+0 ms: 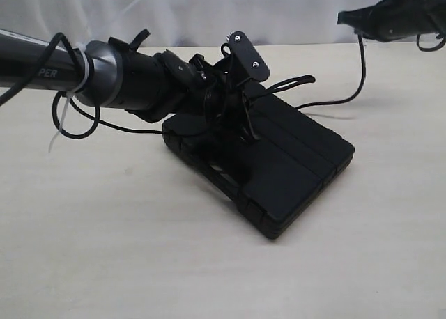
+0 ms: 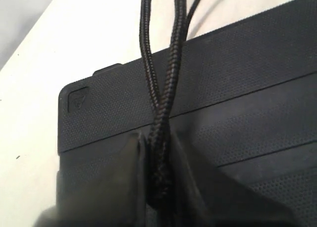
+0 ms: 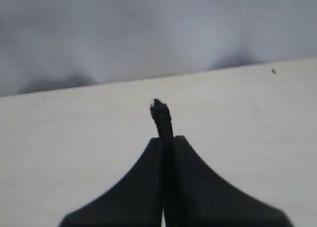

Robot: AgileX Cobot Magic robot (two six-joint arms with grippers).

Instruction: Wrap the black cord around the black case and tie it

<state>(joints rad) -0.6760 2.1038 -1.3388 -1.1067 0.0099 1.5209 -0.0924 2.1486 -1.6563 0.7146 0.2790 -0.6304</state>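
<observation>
The black case (image 1: 293, 169) lies flat on the pale table, ribbed lid up. My left gripper (image 1: 235, 127) hovers low over the case's far-left part. In the left wrist view this left gripper (image 2: 159, 157) is shut on the black cord (image 2: 168, 73), two braided strands running away across the case (image 2: 247, 83). My right gripper (image 1: 354, 18) is raised at the back right, off the case. The cord (image 1: 362, 72) hangs from it and curves down toward the case. In the right wrist view the right gripper (image 3: 167, 141) is shut on the cord's tip (image 3: 161, 118), which pokes out past it.
The left arm's own wiring and a white zip tie (image 1: 68, 99) hang near the case's left side. The table (image 1: 139, 249) stretches wide in front. A white curtain (image 1: 209, 12) closes off the back edge.
</observation>
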